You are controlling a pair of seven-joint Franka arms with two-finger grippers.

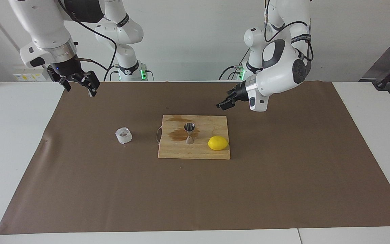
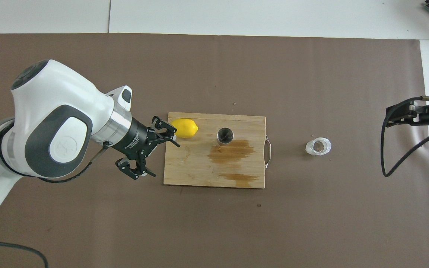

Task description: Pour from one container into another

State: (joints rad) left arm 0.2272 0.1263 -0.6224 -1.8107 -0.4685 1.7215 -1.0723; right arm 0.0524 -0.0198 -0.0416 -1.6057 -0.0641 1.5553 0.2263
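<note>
Pincers both empty and spread wide: left pincer [image 1: 222, 104] raised near the board [image 1: 195, 154], right pincer [image 1: 80, 83] waiting over the mat's right edge. Cup [image 1: 123, 135] stands mid-worktop beside the board; jigger [image 1: 189, 133] upright on it. Risk: a careless grip could crush the flimsy cup or topple the narrow jigger.
</note>
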